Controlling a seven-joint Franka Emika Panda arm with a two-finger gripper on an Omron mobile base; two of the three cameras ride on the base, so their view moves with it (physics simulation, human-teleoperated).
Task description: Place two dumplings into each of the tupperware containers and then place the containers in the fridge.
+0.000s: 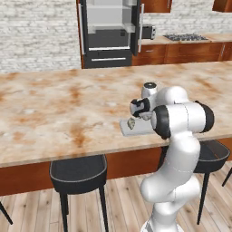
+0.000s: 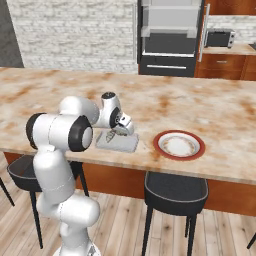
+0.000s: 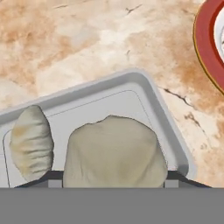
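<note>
While my gripper grasps one dumpling between its fingers, another dumpling lies just beside them in the tupperware container.

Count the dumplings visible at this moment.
2. One dumpling lies in the tray near its end wall; the other dumpling sits beside it over the tray, between the pincer's tips. The arm may hide others.

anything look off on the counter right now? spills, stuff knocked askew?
Nothing stands out. One tupperware container sits flat near the counter's front edge, with one dumpling lying inside and a second dumpling between the gripper's fingers over it. The red-rimmed dish sits level beside it.
</note>
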